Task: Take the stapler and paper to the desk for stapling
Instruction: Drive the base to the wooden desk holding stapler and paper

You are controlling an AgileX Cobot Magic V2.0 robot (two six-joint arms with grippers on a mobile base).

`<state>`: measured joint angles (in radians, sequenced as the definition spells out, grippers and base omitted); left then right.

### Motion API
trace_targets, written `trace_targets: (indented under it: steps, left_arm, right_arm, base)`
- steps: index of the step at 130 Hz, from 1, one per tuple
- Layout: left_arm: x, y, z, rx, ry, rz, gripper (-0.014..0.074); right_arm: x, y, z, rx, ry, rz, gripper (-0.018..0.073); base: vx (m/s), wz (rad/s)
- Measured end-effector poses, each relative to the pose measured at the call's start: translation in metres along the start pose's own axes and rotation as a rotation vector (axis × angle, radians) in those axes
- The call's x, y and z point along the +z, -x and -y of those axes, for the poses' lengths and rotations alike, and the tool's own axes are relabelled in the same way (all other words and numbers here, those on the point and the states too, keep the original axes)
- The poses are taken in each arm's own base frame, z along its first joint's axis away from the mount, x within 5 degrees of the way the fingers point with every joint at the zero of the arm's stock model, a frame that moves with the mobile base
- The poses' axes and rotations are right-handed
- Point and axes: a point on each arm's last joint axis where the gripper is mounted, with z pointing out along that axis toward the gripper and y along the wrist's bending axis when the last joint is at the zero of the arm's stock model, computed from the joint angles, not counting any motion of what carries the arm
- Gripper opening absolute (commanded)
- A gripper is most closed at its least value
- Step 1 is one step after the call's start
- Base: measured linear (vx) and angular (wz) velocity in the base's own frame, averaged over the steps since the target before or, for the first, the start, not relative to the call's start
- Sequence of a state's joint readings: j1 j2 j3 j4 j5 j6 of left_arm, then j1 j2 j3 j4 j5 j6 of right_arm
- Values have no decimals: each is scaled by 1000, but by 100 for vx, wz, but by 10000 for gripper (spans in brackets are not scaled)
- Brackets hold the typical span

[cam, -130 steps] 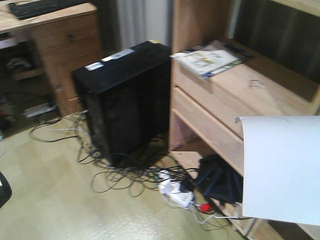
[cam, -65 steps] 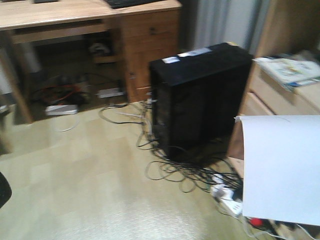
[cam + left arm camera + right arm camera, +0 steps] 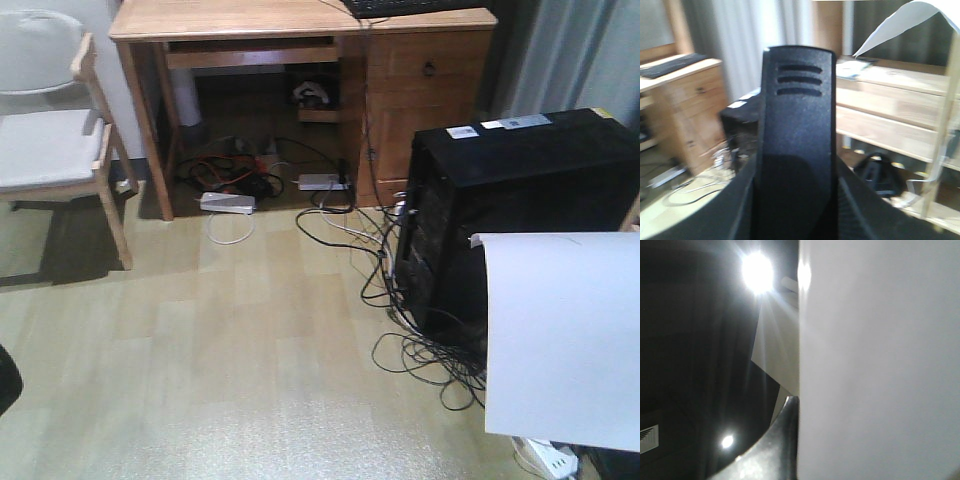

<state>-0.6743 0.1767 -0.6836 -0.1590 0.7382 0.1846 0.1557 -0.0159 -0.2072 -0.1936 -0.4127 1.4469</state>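
Holding things aloft for carrying to the desk (image 3: 250,18) (upper centre): left gripper (image 3: 795,210) is clenching the stapler (image 3: 796,125), paper (image 3: 565,340) is hanging lower right, hiding the right gripper; its grip I cannot tell.

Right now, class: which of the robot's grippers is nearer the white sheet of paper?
Right. The right gripper is against the paper, which fills half its wrist view. The left gripper, holding the stapler, sees that sheet only far off, at the upper right.
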Motion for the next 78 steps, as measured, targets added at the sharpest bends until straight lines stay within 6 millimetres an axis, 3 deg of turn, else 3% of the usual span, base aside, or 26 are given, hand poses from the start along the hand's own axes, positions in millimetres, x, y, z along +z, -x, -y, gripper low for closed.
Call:
trace_targets:
  steps: [78]
  left_arm:
    - [0, 0, 0, 0, 0, 0, -6]
  right_arm:
    - [0, 0, 0, 0, 0, 0, -7]
  base:
    - [14, 16]
